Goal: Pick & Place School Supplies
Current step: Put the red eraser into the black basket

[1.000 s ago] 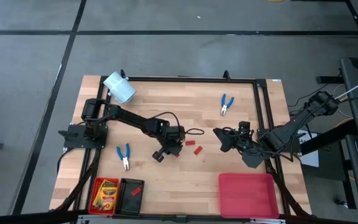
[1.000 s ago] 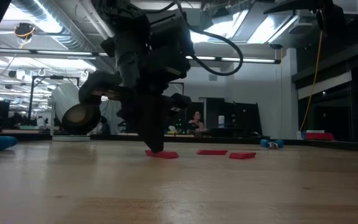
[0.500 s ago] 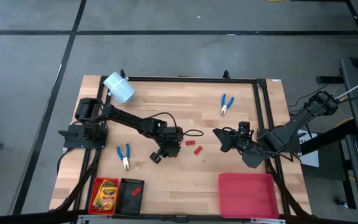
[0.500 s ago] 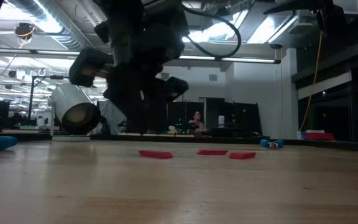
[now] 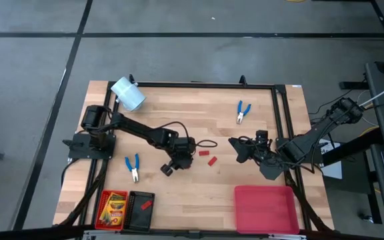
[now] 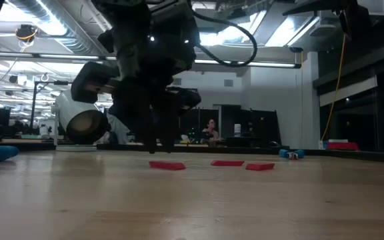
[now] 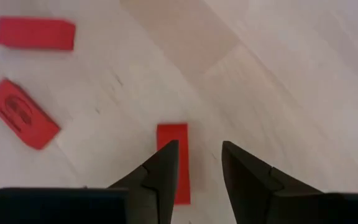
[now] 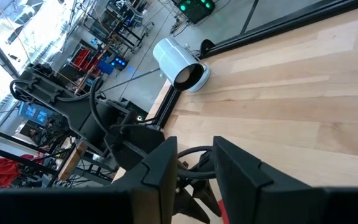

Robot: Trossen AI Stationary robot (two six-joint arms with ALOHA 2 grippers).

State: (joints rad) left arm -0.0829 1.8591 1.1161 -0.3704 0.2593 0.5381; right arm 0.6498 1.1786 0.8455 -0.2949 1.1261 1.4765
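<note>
Three small red pieces (image 5: 203, 153) lie loose on the bare wood near the centre of the high view, none of them lifted; the left wrist view shows one red piece (image 7: 173, 159) flat on the worktop (image 5: 199, 113) just ahead of and partly beneath the left gripper (image 7: 199, 163), whose fingers (image 7: 164, 165) stand slightly parted and empty, with nothing between them. In the high view that left gripper (image 5: 174, 164) sits over the wood just left of the red pieces. One pair of blue-handled pliers (image 5: 133, 167) lies at lower left, near the arm's base, and a second pair (image 5: 243, 111) lies at upper centre-right, both untouched. At the bottom left a yellow-and-green crayon box (image 5: 113, 207) already rests in the small red tray (image 5: 101, 212), and the black tray (image 5: 139, 214) beside it holds one red piece (image 5: 146, 205), so sorting looks begun but far from finished: the three pieces and both pliers appear still to be placed. The large red tray (image 5: 265, 208) at lower right shows nothing inside. The right gripper (image 5: 240, 148) waits right of centre, its fingers (image 8: 160, 163) narrowly apart and holding nothing. A pale cylinder (image 5: 127, 94) lies at upper left.
</note>
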